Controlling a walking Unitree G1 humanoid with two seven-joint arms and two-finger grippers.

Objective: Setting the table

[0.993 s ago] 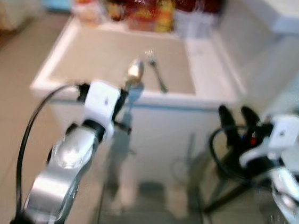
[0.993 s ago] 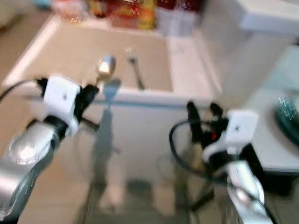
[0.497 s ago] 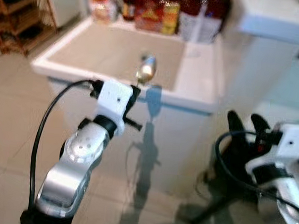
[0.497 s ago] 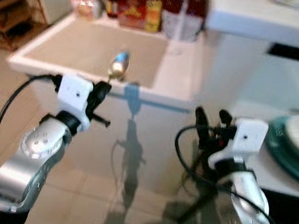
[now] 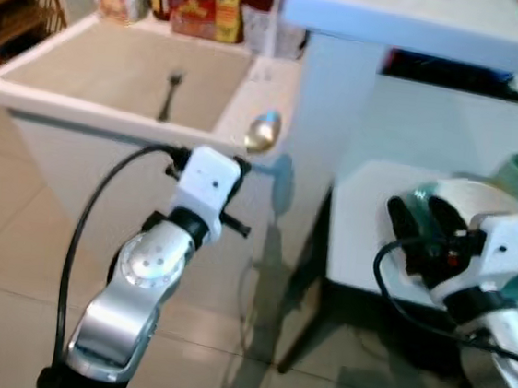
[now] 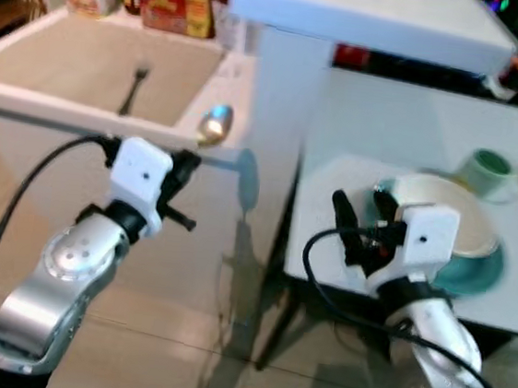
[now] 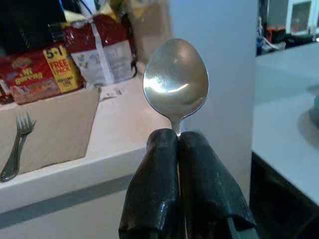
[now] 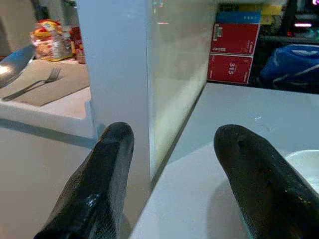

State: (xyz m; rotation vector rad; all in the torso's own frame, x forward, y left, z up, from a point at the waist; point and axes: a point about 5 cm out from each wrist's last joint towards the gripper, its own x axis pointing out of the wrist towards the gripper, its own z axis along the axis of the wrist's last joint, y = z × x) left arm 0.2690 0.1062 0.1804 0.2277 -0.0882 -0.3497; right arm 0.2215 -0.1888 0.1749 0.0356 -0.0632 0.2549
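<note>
My left gripper [image 7: 178, 142] is shut on a metal spoon [image 7: 175, 82], holding it by the handle with the bowl sticking up. In the eye views the spoon [image 5: 263, 133] hangs in the air beside the corner of the low white counter [image 5: 28, 96]. A fork [image 5: 168, 95] lies on a beige mat [image 5: 114, 72] on that counter. My right gripper [image 6: 363, 210] is open at the near edge of the white table [image 6: 332, 202], just left of a white bowl [image 6: 474, 221] on a teal plate [image 6: 488, 264]. A green cup [image 6: 486, 169] stands behind the plate.
Food packets and jars [image 5: 191, 6] line the back of the counter. A white pillar [image 6: 277, 112] under a high white shelf [image 6: 361, 15] stands between counter and table. Tiled floor [image 5: 12, 251] lies below. A wooden rack [image 5: 10, 1] is at the far left.
The camera has swung to the right: the counter slid left and the white table with plate, bowl and cup came into view. The spoon stays in my left gripper.
</note>
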